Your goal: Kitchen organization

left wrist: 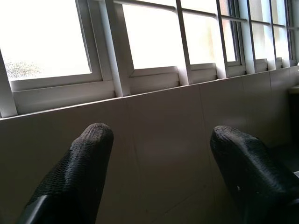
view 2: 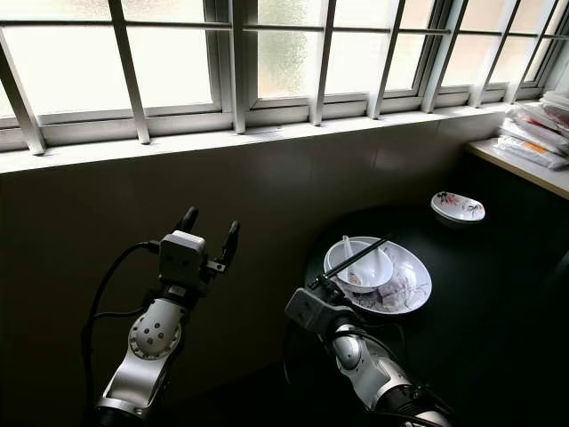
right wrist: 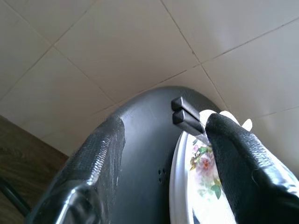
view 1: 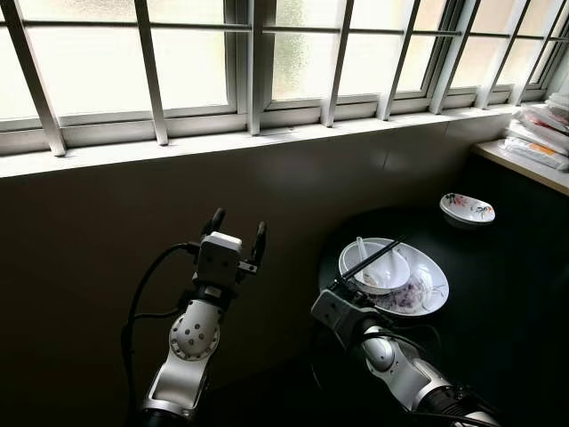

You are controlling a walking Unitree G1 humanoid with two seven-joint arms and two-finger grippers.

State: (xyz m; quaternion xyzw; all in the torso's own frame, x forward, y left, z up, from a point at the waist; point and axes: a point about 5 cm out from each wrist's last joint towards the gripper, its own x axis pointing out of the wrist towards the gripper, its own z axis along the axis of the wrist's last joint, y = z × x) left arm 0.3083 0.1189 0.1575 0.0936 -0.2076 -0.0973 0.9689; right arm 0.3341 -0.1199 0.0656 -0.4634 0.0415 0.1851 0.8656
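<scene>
A white floral plate (view 1: pixel 431 298) sits on the round black table (view 1: pixel 507 320). It carries a white bowl (view 1: pixel 384 271) with a white spoon (view 1: pixel 362 253) in it. Black chopsticks (view 1: pixel 372 256) lie slanted across the bowl, their ends reaching past the plate's near-left rim. My right gripper (right wrist: pixel 166 123) is open at that rim, and the chopstick ends (right wrist: pixel 185 115) lie between its fingers, close to one finger (right wrist: pixel 233 154). My left gripper (view 1: pixel 238 224) is raised and open with nothing in it, facing the tiled wall below the window.
A small floral bowl (view 1: pixel 467 209) stands farther back on the table. Stacked packets (view 1: pixel 540 133) lie on a counter at the far right. A barred window and its sill (view 1: pixel 267 140) run along the wall, and wooden floor (right wrist: pixel 23 154) lies below the table.
</scene>
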